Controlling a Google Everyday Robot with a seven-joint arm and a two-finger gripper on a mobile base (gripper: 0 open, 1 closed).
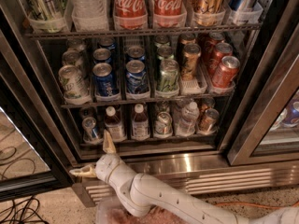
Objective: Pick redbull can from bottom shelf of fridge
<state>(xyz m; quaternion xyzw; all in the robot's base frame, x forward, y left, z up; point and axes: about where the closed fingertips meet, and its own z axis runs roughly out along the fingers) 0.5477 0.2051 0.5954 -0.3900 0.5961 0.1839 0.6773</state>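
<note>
Two fingers of the gripper splay wide, released, just below the redbull can on the bottom shelf; the arm extends from lower right.

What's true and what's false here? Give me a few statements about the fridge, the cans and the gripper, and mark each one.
1. The gripper is low in front of the fridge, below the bottom shelf. True.
2. The slim can stands at the right end of the bottom shelf. False: it is at the left end.
3. Two brown bottles stand just right of the slim can. True.
4. The gripper is shut around the slim can. False: it is open, holds nothing and sits below the can.
5. The big red cola cans share the bottom shelf. False: they are on the highest rack in view.
</note>
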